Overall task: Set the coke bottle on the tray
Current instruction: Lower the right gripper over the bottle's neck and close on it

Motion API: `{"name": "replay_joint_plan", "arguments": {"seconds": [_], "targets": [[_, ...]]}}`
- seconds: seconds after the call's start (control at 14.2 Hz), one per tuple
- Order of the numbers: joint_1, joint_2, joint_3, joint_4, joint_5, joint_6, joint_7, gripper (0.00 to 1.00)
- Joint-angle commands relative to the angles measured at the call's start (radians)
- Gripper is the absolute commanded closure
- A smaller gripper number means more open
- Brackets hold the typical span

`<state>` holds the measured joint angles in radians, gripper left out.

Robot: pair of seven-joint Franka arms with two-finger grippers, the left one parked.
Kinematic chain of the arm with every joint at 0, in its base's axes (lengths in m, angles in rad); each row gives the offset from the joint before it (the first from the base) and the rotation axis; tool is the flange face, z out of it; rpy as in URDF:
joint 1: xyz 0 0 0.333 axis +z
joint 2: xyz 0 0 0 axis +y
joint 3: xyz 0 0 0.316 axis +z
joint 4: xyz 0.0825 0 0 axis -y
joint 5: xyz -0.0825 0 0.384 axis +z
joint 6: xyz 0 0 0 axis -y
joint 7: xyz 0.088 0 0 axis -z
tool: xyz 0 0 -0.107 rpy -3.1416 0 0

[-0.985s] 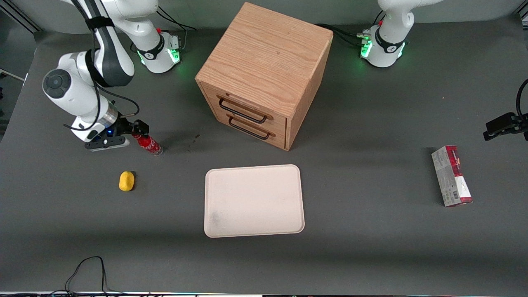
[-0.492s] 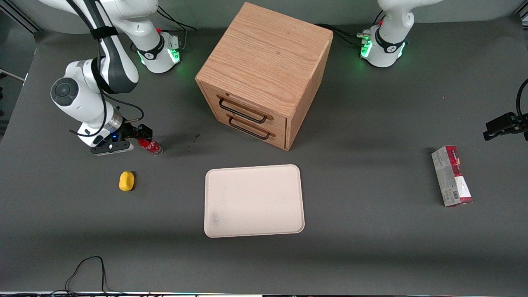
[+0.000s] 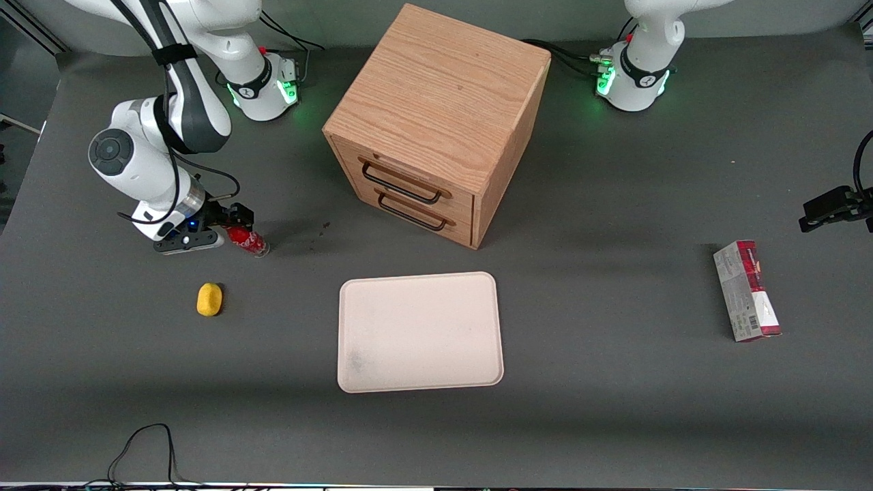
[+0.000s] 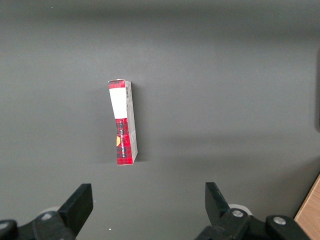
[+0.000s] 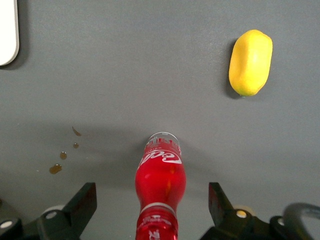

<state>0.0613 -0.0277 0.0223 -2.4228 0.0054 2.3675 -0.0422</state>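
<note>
- Currently the tray point(image 3: 420, 332) lies flat on the desk point(image 3: 614, 409) with nothing on it; it sits well apart from the gripper point(image 3: 235, 219), toward the parked arm's end and nearer the front camera. One rounded corner of it shows in the right wrist view point(image 5: 7, 35).
- The wooden drawer cabinet point(image 3: 436, 123) stands farther from the front camera than the tray, well apart from the gripper; both drawers are closed, with their dark handles facing the tray.
- The gripper is well above the desk at the working arm's end, fingers spread wide with one finger point(image 5: 85, 202) on each side of the coke bottle's neck and a clear gap to it on both sides; it has hold of nothing.
- The coke bottle point(image 5: 161, 192) stands upright on the desk, cap end between the fingers, clear base pointing away from the gripper. In the front view it shows just beside the gripper point(image 3: 247, 241).
- The yellow lump point(image 3: 209, 299) rests on the desk near the gripper, nearer the front camera than the bottle, and apart from it.
- Small brown stains point(image 5: 62, 157) mark the desk just beside the bottle.
- The red-and-grey carton point(image 3: 746, 290) lies toward the parked arm's end, well apart from the gripper.
- Bare desk lies between bottle and tray.
</note>
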Motion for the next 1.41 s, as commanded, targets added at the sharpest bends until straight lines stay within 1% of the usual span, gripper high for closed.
{"name": "replay_joint_plan", "arguments": {"seconds": [0.0, 0.14, 0.35, 0.49, 0.63, 0.7, 1.06, 1.2, 1.34], "targets": [[0.006, -0.043, -0.004, -0.03, 0.002, -0.005, 0.007, 0.02], [0.006, -0.054, -0.005, -0.038, 0.002, -0.01, 0.005, 0.12], [0.006, -0.058, -0.005, -0.038, 0.002, -0.025, 0.005, 0.42], [0.005, -0.066, -0.005, -0.036, 0.002, -0.045, 0.005, 0.68], [0.005, -0.077, -0.007, -0.036, 0.002, -0.054, 0.005, 0.98], [0.005, -0.077, -0.007, -0.036, 0.002, -0.059, 0.005, 1.0], [0.005, -0.078, -0.007, -0.03, 0.001, -0.068, 0.004, 1.0], [0.005, -0.098, -0.007, 0.0, 0.001, -0.125, 0.005, 1.0], [0.005, -0.103, -0.007, 0.098, 0.001, -0.259, 0.007, 1.0]]}}
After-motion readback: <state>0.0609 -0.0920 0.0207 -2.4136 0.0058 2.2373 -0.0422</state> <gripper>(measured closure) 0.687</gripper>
